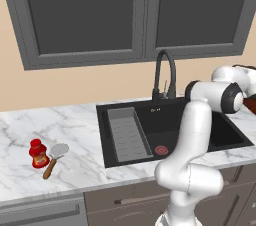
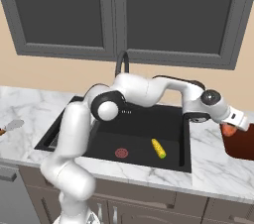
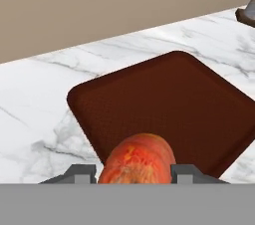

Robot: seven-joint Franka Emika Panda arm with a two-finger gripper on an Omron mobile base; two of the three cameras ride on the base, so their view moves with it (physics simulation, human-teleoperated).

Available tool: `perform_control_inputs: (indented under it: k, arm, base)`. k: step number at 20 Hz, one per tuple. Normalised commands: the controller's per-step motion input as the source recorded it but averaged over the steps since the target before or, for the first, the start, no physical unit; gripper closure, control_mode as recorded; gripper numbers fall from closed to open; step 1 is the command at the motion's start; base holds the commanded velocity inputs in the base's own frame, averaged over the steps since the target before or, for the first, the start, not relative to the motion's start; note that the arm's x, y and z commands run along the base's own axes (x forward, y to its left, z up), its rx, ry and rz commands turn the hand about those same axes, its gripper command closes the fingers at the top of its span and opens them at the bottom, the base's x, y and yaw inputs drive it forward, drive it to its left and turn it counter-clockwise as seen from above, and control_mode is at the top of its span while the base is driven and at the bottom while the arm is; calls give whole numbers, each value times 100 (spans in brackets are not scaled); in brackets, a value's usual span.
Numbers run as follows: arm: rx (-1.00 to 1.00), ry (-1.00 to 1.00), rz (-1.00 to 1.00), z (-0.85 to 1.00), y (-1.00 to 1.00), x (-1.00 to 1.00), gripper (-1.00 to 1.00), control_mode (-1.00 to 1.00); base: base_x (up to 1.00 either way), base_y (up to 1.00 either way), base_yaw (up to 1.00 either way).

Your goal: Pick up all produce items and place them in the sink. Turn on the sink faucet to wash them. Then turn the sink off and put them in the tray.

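Gripping the orange-red vegetable [image 3: 137,160] between its two fingertips, the hand [image 3: 133,173] sits at the bottom centre of the hand view, with the vegetable hanging over the near edge of the dark reddish-brown tray [image 3: 189,104]; the tray lies flat on the white marble worktop [image 3: 35,104] and takes up the middle and right of that frame. In the right base view the arm reaches across to the right edge of the frame, where the hand [image 2: 233,125] holds the vegetable [image 2: 227,130] just above the tray [image 2: 240,143]. The corn cob [image 2: 158,148] lies on the floor of the black sink [image 2: 139,134], lower centre of that frame, a little right of the round red drain [image 2: 121,153]. In the left base view the black faucet [image 1: 165,75] arches up behind the sink at centre, the grey ribbed insert [image 1: 127,135] lies in the basin's left part, and a red bottle [image 1: 38,153] and a wooden-handled pizza cutter [image 1: 55,157] rest close together on the worktop at lower left
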Motion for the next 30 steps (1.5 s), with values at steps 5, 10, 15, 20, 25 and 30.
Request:
perform_control_inputs:
  k: [5, 10, 15, 20, 25, 30]
  arm:
    - [1, 1, -2, -10, -43, 0, 100, -100]
    - [0, 8, 0, -27, -21, 0, 100, -100]
    - [0, 11, 0, -21, -6, 1, 100, -100]
    - [0, 8, 0, -11, -9, 11, 100, -100]
    - [0, 2, 0, -12, -1, 9, 100, -100]
    - [1, 0, 0, -22, -6, 0, 100, -100]
  base:
    - [0, 0, 0]
    - [0, 0, 0]
    - [0, 0, 0]
    - [0, 0, 0]
    - [0, 0, 0]
    - [0, 0, 0]
